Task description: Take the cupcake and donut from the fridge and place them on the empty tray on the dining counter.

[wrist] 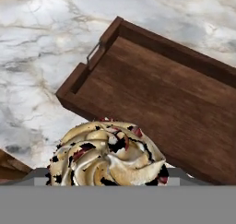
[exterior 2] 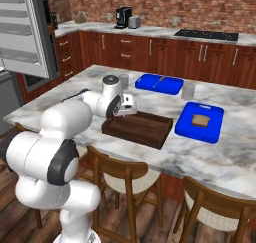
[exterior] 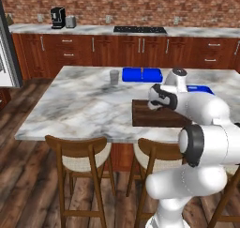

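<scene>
Cupcake [wrist: 108, 156] in gripper [exterior 2: 119, 114] | above tray [wrist: 152, 103] near edge | tray bare

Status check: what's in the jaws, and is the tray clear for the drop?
Gripper shut on the cupcake, at the tray's near-left end. Tray on the dining counter, bare wood inside. Nothing in the way.

From my feed it's a red brick wall [exterior: 140, 9], dark wood cabinets [exterior: 117, 51] under a long counter [exterior: 93, 30] with a stovetop [exterior: 139, 29], plank floor [exterior: 23, 175], wooden stools [exterior: 79, 161].
</scene>
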Available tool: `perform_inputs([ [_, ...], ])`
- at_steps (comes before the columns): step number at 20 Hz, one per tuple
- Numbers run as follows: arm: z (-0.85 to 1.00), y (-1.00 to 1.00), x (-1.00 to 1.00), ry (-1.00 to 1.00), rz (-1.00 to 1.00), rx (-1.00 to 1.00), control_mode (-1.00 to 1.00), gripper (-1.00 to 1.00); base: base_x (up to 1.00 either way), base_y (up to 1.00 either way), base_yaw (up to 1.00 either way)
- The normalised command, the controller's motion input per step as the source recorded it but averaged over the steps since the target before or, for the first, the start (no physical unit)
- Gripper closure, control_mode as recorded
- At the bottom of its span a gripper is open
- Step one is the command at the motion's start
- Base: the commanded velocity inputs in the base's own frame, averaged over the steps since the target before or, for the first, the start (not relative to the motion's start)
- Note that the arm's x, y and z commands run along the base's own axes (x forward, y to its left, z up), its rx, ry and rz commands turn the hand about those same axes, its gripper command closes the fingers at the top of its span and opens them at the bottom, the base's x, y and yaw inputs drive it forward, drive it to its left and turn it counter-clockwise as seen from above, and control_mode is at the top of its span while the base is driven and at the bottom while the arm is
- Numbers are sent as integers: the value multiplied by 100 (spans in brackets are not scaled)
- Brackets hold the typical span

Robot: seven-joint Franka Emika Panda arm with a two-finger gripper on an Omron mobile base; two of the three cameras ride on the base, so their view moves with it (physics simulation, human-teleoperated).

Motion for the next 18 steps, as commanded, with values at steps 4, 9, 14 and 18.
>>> perform_inputs([
  [4,-26,-4,36,10,0,0,-100,100,0,0,0],
  [9,-24,-4,19,8,0,0,-100,100,0,0,0],
  [14,-30,0,25,0,0,0,-100,100,0,0,0],
  [18,-28,0,24,0,0,0,-100,100,0,0,0],
])
